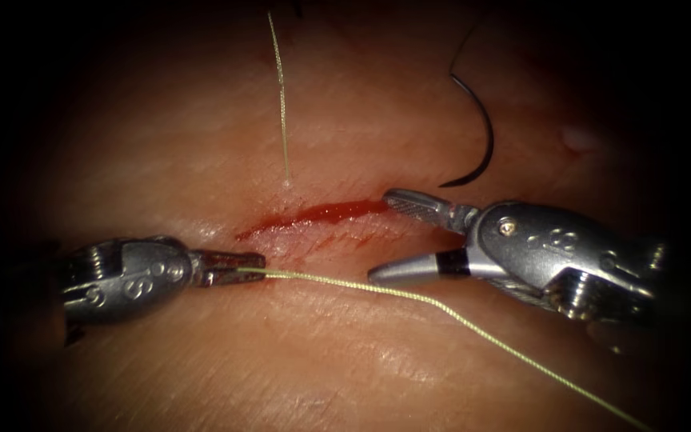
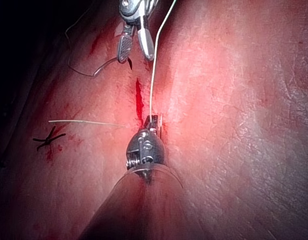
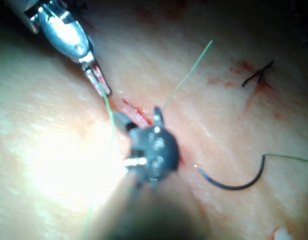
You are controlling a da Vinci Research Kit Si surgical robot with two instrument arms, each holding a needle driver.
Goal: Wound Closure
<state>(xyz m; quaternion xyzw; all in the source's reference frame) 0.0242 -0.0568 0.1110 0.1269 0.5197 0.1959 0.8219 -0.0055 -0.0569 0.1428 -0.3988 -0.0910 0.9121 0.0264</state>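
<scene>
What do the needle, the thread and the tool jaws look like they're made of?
Needle: dark, thin, smooth curve lying free on the tissue, likely blackened steel. Thread: pale yellow-green matte strand, probably synthetic; left tool grips it. Right tool, open, empty: bright silvery metal, one jaw face ridged.

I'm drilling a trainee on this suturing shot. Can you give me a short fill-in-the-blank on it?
1. The left tool holds the ____ in shut jaws.
2. The right tool has its jaws ____ and holds nothing.
3. The needle lies loose on the tissue, held by ____ tool.
4. Red fluid fills the ____.

Missing words: thread; open; neither; cut
</scene>
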